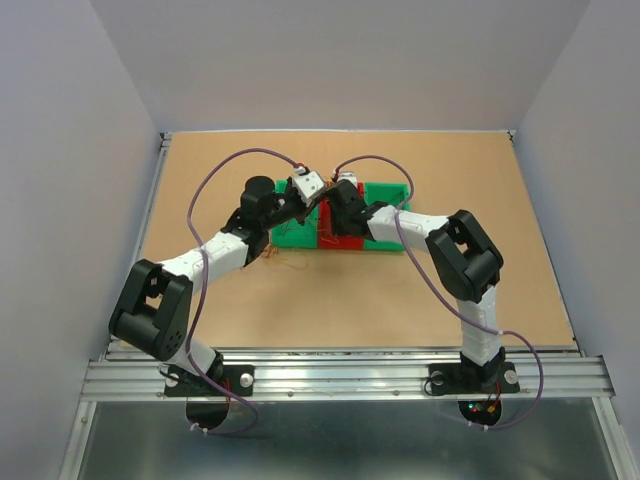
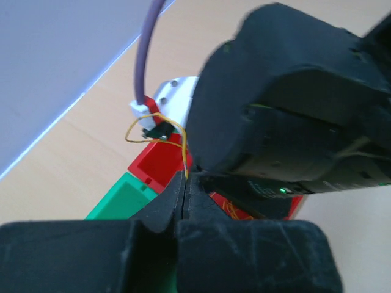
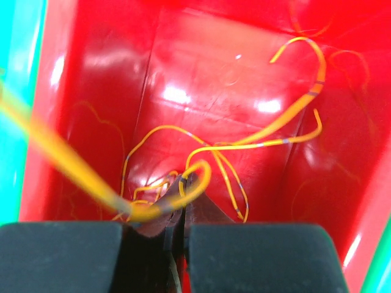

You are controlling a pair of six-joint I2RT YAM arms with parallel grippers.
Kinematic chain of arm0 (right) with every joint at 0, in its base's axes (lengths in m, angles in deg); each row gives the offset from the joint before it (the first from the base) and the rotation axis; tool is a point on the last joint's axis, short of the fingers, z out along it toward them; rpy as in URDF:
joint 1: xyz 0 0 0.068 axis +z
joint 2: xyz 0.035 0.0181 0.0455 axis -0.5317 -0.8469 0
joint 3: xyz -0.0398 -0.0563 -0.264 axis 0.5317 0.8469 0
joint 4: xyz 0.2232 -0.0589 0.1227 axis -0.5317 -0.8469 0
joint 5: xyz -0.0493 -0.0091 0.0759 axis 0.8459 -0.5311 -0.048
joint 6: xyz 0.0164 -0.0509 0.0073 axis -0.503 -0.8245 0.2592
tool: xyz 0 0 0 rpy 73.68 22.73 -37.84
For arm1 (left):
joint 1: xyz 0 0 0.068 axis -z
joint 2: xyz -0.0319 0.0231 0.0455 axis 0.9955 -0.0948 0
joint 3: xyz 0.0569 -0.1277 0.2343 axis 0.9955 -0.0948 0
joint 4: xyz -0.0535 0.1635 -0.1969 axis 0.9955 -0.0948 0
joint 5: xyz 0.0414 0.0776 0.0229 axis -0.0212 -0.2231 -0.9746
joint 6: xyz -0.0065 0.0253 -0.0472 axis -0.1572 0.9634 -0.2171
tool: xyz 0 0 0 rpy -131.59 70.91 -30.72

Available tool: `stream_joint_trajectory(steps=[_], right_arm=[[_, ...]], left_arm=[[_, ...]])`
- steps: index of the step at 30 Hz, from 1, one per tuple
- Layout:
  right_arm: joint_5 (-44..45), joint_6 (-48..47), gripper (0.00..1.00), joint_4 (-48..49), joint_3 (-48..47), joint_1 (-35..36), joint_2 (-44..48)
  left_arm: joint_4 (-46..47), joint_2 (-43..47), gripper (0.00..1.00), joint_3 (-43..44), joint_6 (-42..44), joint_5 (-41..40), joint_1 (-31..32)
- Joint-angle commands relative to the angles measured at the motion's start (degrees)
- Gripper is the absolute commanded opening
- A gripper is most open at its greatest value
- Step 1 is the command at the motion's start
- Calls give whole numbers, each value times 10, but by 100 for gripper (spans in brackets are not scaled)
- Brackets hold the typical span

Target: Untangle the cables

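Thin orange-yellow cables (image 3: 269,131) curl inside the red bin (image 3: 201,67). My right gripper (image 3: 185,178) is down in this bin, shut on a yellow cable that loops over its tips and runs off to the left. My left gripper (image 2: 186,179) is shut on a thin yellow cable (image 2: 160,128) that rises from its tips and loops over the red bin (image 2: 160,160). In the top view both grippers meet over the red bin (image 1: 326,225), left gripper (image 1: 308,207) beside right gripper (image 1: 330,213). A few strands (image 1: 285,262) lie on the table.
Green bins (image 1: 385,195) flank the red one; one shows in the left wrist view (image 2: 122,198). The right arm's black wrist (image 2: 293,104) fills much of the left wrist view. Purple arm cables (image 1: 215,180) arc above both arms. Walls enclose the brown table (image 1: 330,300).
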Motion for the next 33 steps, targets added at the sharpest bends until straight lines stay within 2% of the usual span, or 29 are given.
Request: stream_joint_trajectory(steps=[1, 8, 17, 21, 22, 24, 25, 27, 28, 29, 33], right_arm=[[18, 32, 1, 48, 20, -12, 25], [17, 54, 1, 70, 23, -18, 26], [63, 70, 13, 88, 52, -17, 64], [74, 69, 22, 99, 75, -18, 85], [74, 69, 32, 102, 80, -18, 90], [62, 63, 33, 125, 91, -18, 103], [53, 60, 39, 131, 102, -17, 108], [50, 60, 43, 140, 111, -18, 121], [48, 59, 51, 149, 115, -17, 126], [45, 58, 54, 153, 124, -18, 130], [30, 51, 58, 172, 142, -18, 147]], left_arm=[[44, 26, 0, -7, 17, -34, 4], [41, 42, 0, -11, 3, -27, 5], [34, 45, 0, -2, -25, -64, 5], [24, 36, 0, 9, -36, -78, 5], [22, 33, 0, 14, -38, -80, 5], [11, 29, 0, 22, -41, -85, 5], [7, 22, 0, 29, -43, -88, 5], [2, 15, 0, 35, -45, -88, 5], [-1, 7, 0, 38, -46, -89, 5], [-4, 3, 0, 44, -48, -90, 5], [-14, -14, 0, 57, -49, -91, 5]])
